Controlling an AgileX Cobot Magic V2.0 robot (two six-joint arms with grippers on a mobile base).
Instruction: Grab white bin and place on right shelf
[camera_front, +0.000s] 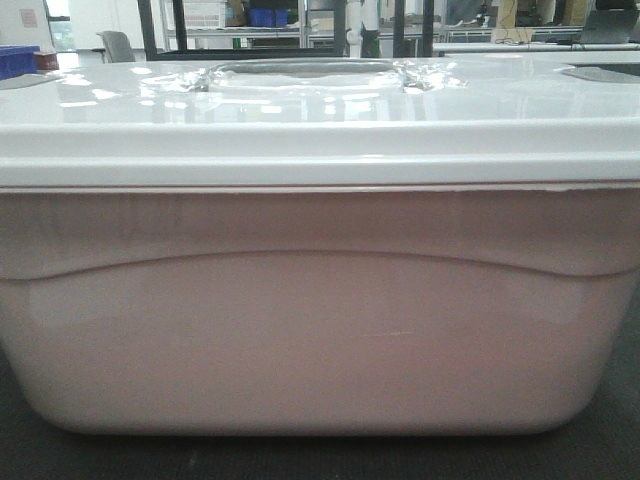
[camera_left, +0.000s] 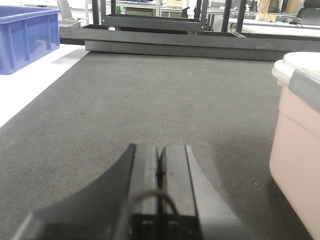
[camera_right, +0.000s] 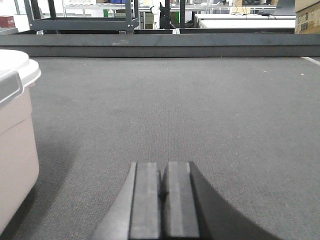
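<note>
Exterior front-facing view: the white bin (camera_front: 320, 340), a large pale pinkish-white translucent plastic tub with a curved moulded line on its side, sits so near that it almost fills the frame. Both its ends are cut off at the frame edges. Its glossy white lid (camera_front: 320, 135) is on, and the recessed handle (camera_front: 305, 75) is lost in glare. Grey oval patches at the lid's far left and right corners are too cropped for me to make out. The background racks are blurred.

The bin stands upright on a dark grey woven mat (camera_left: 150, 100), between my two arms. The left wrist view catches only one corner at the right edge, the right wrist view only one corner at the left edge.

My left gripper (camera_left: 160, 150) has its two black pads pressed together with only a thin seam between, holding nothing. My right gripper (camera_right: 164, 166) is the same: closed and holding nothing. Both hang low over the mat, apart from the bin.

Ahead of each gripper the mat runs bare to a long raised grey rail (camera_left: 175, 47) at the far edge. On the left the mat ends at a white surface (camera_left: 25, 95), where one blue open plastic crate (camera_left: 25, 40) stands, well apart from the bin.

I count one white bin, one lid, one blue crate close by and two grippers.
</note>
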